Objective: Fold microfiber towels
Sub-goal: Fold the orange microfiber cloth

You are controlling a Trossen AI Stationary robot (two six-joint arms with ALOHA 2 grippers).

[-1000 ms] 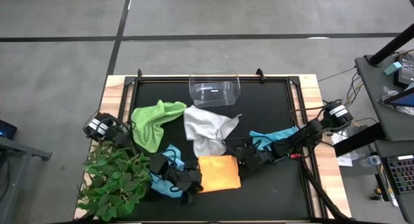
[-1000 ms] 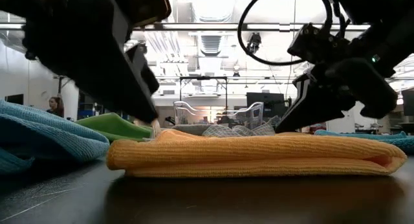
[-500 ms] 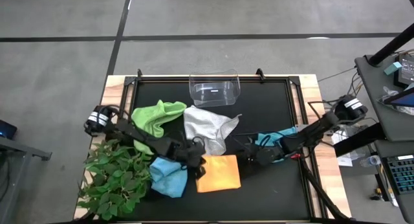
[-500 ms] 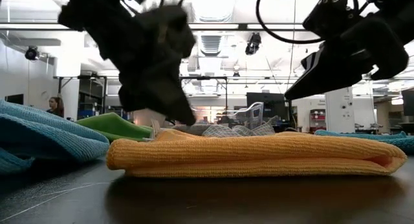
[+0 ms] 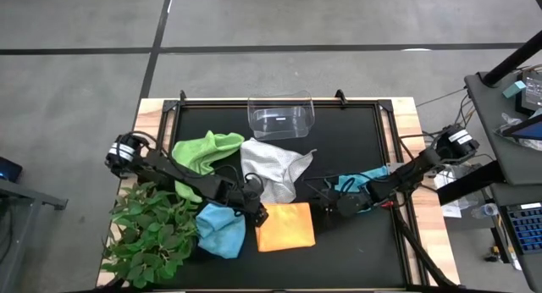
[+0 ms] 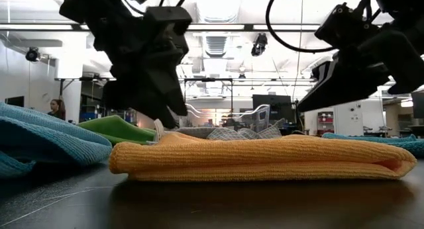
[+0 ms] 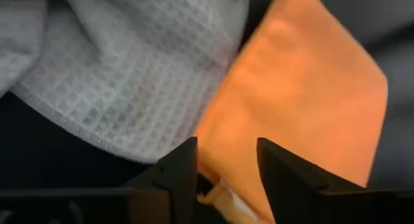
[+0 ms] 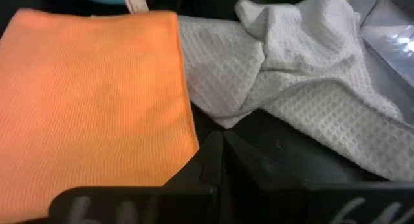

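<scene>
High view: orange towel (image 5: 286,227) lies folded, lower centre of the mat; left gripper (image 5: 254,210) at its upper-left corner, jaws parted, gripping nothing, likely letting go after the fold. Right gripper (image 5: 343,205) just right of it, clenched, empty.

Low view: folded orange towel flat across frame centre, both grippers lifted clear.

Left wrist: grey-white towel (image 7: 129,68) unfolded beside the orange one.
</scene>
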